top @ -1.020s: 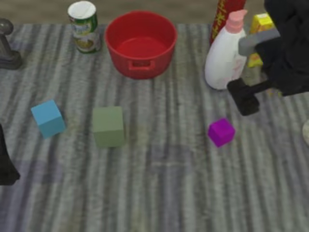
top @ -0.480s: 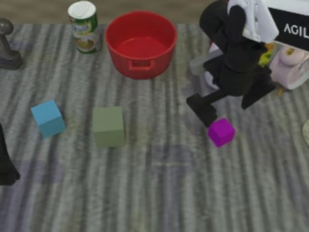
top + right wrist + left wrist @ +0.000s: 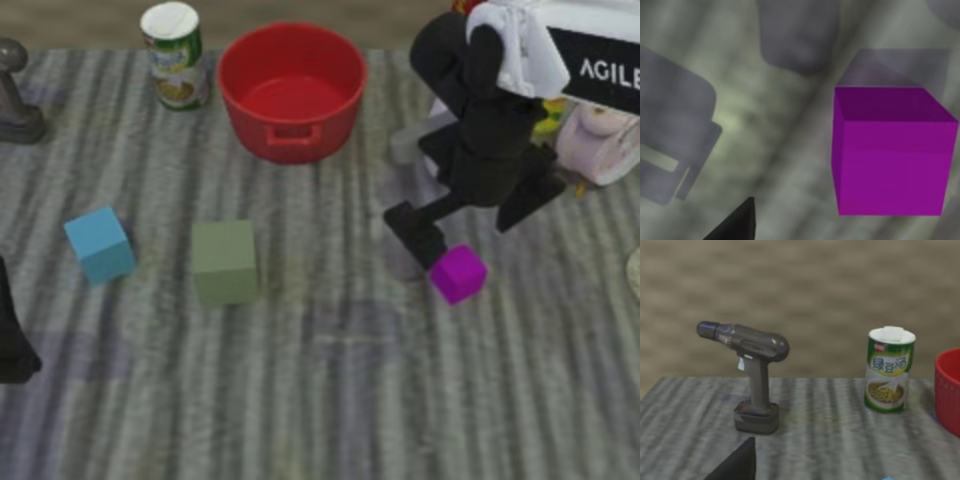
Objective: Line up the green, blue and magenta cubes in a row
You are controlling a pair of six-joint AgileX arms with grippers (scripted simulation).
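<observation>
From above, the right pincer (image 3: 470,225) hangs spread wide just above the magenta cube (image 3: 459,273) on the tabletop's right, while the green cube (image 3: 225,261) and blue cube (image 3: 99,244) sit left; the left arm is parked at the left edge. The right wrist view shows the magenta cube (image 3: 892,152) off-centre, so the pincer should centre over it and square up before descending.

Grey striped table top (image 3: 330,400), blurred tan-brown wall (image 3: 815,295) beyond far edge, soft even light, faint shadows
</observation>
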